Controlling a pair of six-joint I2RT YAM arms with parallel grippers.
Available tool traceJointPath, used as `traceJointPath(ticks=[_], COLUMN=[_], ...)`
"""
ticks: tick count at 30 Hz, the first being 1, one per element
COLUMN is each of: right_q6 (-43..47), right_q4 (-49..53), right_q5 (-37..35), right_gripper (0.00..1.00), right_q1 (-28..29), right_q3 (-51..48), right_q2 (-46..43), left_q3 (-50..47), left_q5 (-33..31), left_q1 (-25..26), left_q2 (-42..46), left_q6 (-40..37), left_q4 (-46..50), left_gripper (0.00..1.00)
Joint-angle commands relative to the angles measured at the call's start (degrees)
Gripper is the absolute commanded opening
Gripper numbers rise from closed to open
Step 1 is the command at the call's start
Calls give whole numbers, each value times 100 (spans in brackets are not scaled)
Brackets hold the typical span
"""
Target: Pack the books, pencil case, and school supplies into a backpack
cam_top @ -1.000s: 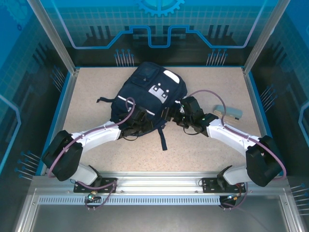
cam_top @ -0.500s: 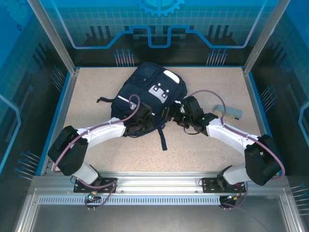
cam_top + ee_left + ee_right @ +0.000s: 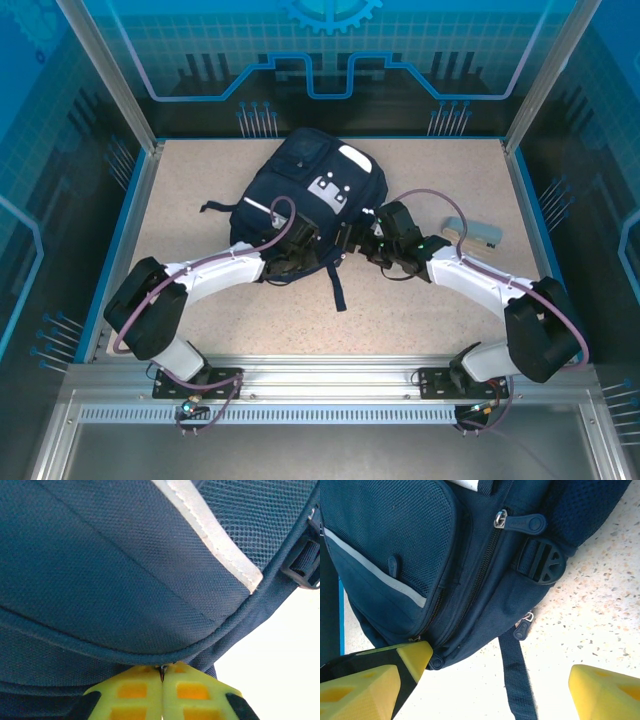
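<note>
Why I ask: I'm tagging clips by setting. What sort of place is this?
Probably a robotics lab test cell: a speckled table enclosed by aluminium-framed blue panels, with two robot arms bolted to a metal rail at its near edge.

Navy backpack (image 3: 303, 185) — white stripes

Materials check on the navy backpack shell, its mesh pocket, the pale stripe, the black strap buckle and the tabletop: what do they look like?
Navy-blue backpack shell: woven synthetic fabric, matte; weave grain visible.
Mesh pocket: open-knit netting; holes visible.
Pale stripe: stitched-on tape, possibly reflective.
Black strap buckle: moulded plastic, slight sheen.
Speckled tabletop: hard beige surface, stone-look or laminate; can't tell which.
</note>
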State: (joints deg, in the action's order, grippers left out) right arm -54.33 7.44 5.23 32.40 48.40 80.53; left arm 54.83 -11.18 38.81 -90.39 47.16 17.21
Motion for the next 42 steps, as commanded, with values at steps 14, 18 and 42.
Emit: traceJointPath(ticks=[14,18,42], right_q6=[-1304,-1468,-196], right_q4=[-1767,-1891,459], right_q5=[1327,1471,-44], right_gripper=[56,53,0], right_q1=[-81,-65,-59], right_q3=[570,717,1639], right_q2=[1498,1840,1781], left_q3=[-209,-235,-320], left_q5=[120,158,-937], left_q1=[18,24,-364], left_q2=[631,699,960], left_q6=[-1069,-1206,-2394], left_q4=[27,-17,1334], left_gripper=[0,0,0])
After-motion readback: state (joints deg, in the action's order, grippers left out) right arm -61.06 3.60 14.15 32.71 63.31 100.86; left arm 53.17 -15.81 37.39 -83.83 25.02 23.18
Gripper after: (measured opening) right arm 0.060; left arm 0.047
